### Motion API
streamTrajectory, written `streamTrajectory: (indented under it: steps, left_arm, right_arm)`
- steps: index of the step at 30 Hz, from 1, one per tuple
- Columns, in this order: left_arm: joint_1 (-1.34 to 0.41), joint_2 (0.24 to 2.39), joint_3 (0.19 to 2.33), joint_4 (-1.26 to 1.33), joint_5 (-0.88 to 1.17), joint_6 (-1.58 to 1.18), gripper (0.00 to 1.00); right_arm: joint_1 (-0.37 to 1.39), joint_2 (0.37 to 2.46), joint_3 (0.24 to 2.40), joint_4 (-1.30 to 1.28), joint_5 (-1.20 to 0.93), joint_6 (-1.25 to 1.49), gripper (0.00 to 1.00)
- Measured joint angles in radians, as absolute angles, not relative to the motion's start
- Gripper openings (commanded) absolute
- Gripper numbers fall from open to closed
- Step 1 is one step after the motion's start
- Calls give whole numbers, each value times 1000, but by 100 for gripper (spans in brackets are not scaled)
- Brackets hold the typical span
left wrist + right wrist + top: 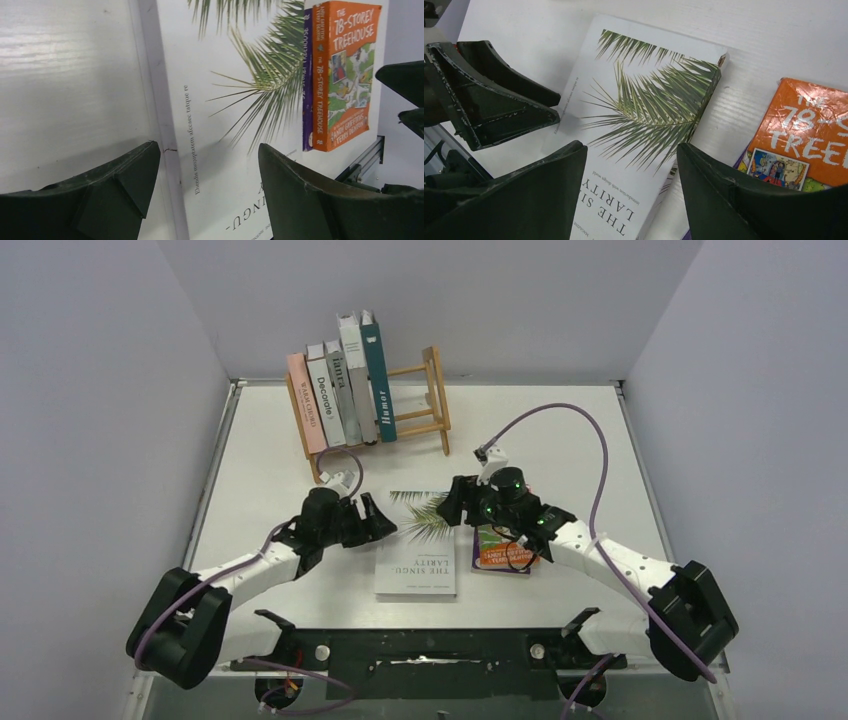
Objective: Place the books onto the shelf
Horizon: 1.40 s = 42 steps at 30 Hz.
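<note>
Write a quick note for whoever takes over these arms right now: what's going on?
Left end effector: open, empty, at the palm book's left edge.
Right end effector: open, empty, near that book's right edge.
Done: five books stand in the shelf.
Left: the palm book and the orange book, stacked on a purple one, lie flat on the table; all three need shelving.
</note>
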<state>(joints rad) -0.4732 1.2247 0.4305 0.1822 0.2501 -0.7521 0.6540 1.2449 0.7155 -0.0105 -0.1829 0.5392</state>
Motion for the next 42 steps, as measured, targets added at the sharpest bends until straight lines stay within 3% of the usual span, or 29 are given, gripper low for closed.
streamTrajectory:
  steps: [4, 6, 10, 18, 29, 37, 42]
  left_arm:
    - [-476, 1257, 414, 196, 237, -756, 68]
    - [-477, 1281, 414, 213, 237, -759, 61]
    - [-477, 1314, 402, 268, 241, -775, 37]
    - [-477, 1335, 385, 349, 257, -788, 1]
    - [-472, 1301, 352, 422, 286, -816, 0]
    - [-360, 1164, 254, 540, 356, -867, 0]
    - [-310, 1183, 199, 704, 433, -925, 0]
  right_arm:
    - [657, 1229, 680, -4, -190, 564, 66]
    - [657, 1229, 658, 0, -192, 574, 66]
    - [662, 1229, 627, 1, -200, 592, 66]
    - [663, 1261, 606, 41, -216, 604, 66]
    - [651, 1306, 591, 71, -256, 618, 71]
    - [468, 1251, 551, 128, -450, 614, 73]
    - [451, 1289, 551, 187, -569, 615, 74]
